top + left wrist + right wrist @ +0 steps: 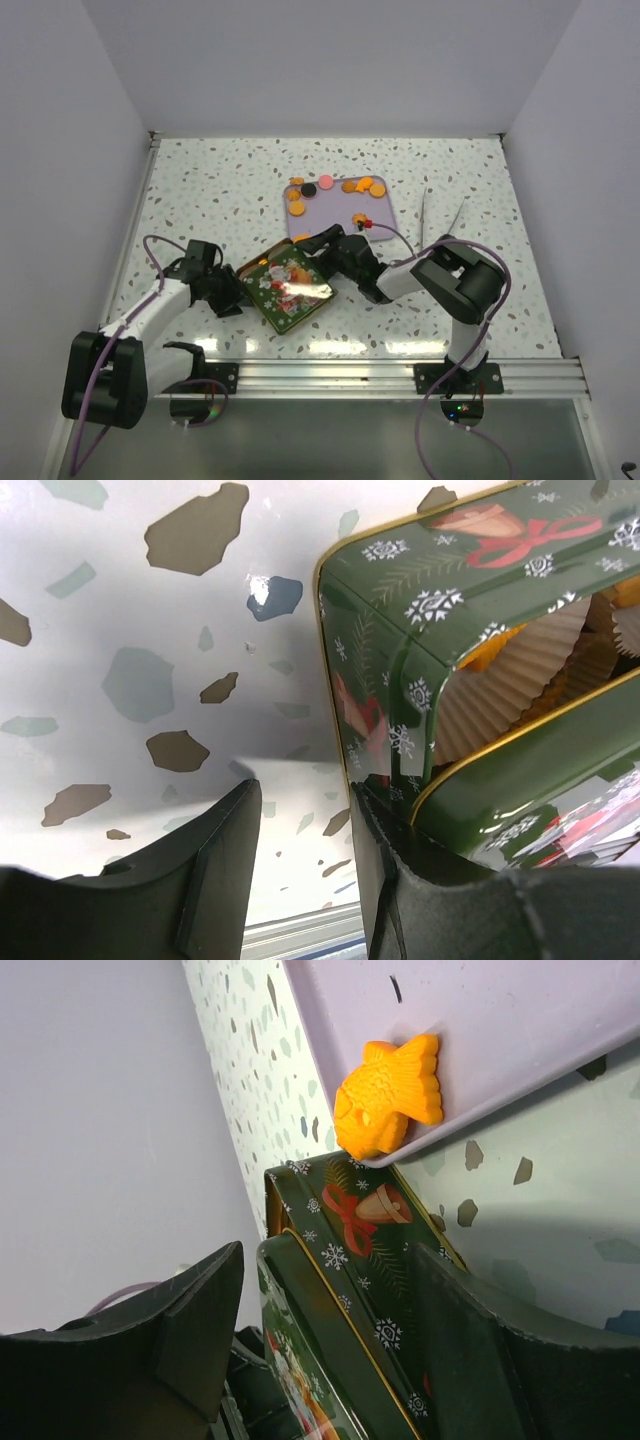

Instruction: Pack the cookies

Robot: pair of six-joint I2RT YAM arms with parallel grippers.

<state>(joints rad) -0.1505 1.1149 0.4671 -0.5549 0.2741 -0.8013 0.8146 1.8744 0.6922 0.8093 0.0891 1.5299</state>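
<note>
Evidently the packing was close to its closing stage. The green Christmas tin point(290, 290) lay on the table point(220, 190) between the two arms, and its lid point(520, 790) sat askew over the base, not seated. The left wrist view looked through the gap at pleated paper cups point(510, 680) with orange pieces inside them.

The left pincer point(235, 295) was low at the tin's left corner with its jaws apart and only table between them. One finger point(385, 850) lay against, or just beside, the tin wall. I judged this to be a brace, keeping the tin from sliding while the other arm worked.

The right pincer point(322, 245) reached in from the far right corner, also open. Its fingers point(200, 1320) straddled the lid's edge without closing on it. That placement looked meant to nudge or press the lid square onto the base.

The cookies point(352, 186) not in the tin lay on the lilac tray point(335, 215) just beyond it, mostly orange rounds with one pink and one black. A fish-shaped orange cookie point(390, 1095) sat at the tray's near rim, close to the tin. If those were also meant for the tin, shutting it would be premature. A lid pressed down crooked could also crush the paper cups.
</note>
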